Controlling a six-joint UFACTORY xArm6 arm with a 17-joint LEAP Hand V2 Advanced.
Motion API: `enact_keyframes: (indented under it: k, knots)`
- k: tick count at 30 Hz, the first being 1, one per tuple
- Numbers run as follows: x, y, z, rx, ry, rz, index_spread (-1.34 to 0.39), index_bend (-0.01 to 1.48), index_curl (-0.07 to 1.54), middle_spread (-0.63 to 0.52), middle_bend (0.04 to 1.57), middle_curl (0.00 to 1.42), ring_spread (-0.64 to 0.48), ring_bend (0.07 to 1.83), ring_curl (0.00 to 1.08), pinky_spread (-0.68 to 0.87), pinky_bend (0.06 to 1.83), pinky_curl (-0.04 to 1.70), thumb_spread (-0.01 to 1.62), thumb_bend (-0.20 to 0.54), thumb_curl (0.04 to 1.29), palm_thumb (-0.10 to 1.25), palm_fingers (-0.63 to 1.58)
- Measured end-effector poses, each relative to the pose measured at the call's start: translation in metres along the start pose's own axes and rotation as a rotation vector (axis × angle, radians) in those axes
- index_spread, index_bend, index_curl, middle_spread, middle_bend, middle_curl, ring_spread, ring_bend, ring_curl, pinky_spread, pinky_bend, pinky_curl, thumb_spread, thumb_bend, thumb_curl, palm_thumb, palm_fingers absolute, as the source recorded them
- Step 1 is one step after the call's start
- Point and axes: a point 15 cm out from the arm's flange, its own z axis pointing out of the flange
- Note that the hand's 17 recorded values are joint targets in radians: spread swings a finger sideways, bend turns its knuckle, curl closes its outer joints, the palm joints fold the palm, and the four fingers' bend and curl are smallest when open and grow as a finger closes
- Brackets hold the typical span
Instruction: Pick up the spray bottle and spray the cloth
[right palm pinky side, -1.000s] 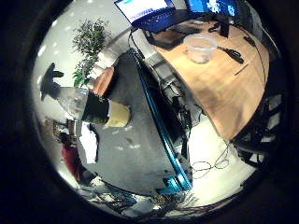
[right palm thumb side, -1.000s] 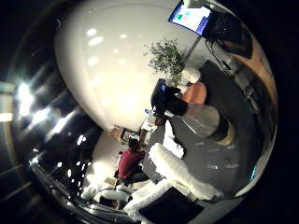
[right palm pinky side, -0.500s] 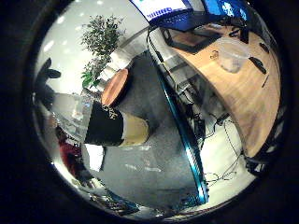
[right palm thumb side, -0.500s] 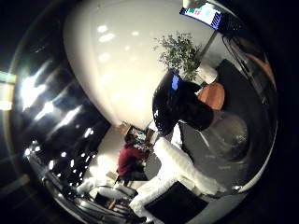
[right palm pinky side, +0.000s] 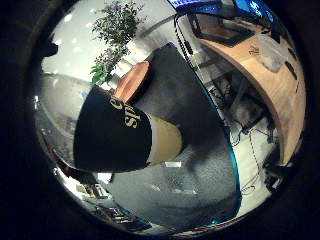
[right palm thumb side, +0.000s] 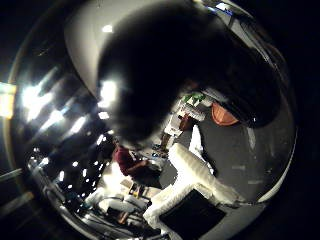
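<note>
The spray bottle (right palm pinky side: 122, 137) is standing on the grey table (right palm pinky side: 200, 165) and filling much of both palm views (very close to the palm). Whether the hand (right palm thumb side: 195, 195) is gripping it, I cannot tell.

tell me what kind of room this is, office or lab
Probably an office-style lab. A long wooden desk carries monitors, a potted plant stands by a pale wall, and the spray bottle sits on a dark grey work table set up for the robot.
</note>
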Motion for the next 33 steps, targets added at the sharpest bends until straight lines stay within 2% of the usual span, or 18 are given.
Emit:
enact_keyframes:
  k: [12, 20, 27, 33]
  knots:
    - [-0.01, 0.016, 0.021, -0.016, -0.068, 0.031, -0.16, 0.16, 0.26, 0.14, 0.29, 0.36, 0.13, 0.38, 0.29, 0.23, 0.26, 0.32, 1.11, -0.019, 0.33, 0.65, 0.32]
    - [-0.018, 0.023, 0.026, 0.0, -0.112, 0.049, -0.23, 0.18, 0.29, -0.02, 0.43, 0.42, 0.0, 0.61, 0.34, 0.09, 0.28, 0.29, 1.12, -0.016, 0.34, 0.68, 0.64]
    - [-0.028, 0.024, 0.029, 0.002, -0.151, 0.05, -0.29, 0.21, 0.38, -0.12, 0.55, 0.51, -0.13, 0.79, 0.41, -0.12, 0.47, 0.3, 1.17, -0.011, 0.36, 0.73, 0.89]
    - [-0.03, 0.027, 0.028, 0.032, -0.179, 0.069, -0.34, 0.27, 0.49, -0.18, 0.65, 0.59, -0.18, 0.89, 0.47, -0.3, 0.67, 0.37, 1.2, -0.014, 0.38, 0.75, 1.05]
